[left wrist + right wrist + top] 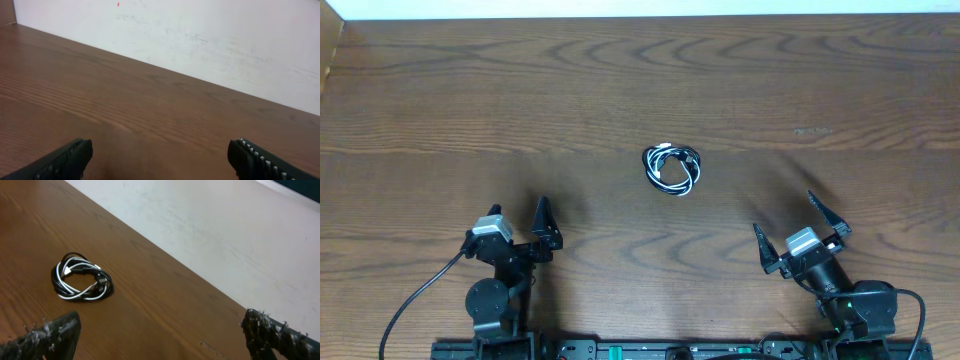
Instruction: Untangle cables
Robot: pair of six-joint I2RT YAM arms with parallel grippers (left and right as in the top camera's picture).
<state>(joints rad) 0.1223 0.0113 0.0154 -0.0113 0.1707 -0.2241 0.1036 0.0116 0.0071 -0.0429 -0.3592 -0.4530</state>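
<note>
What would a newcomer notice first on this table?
Most likely the cables, a small black and white coil lying alone near the middle of the brown wooden table. Next come the left claw and right claw at the near edge, both wide open, empty, and well apart from the coil.

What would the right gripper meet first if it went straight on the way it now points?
Probably nothing on the table: the right gripper stands open over plain wood, and the bundled cables lie left of that line, though depth is unclear.
</note>
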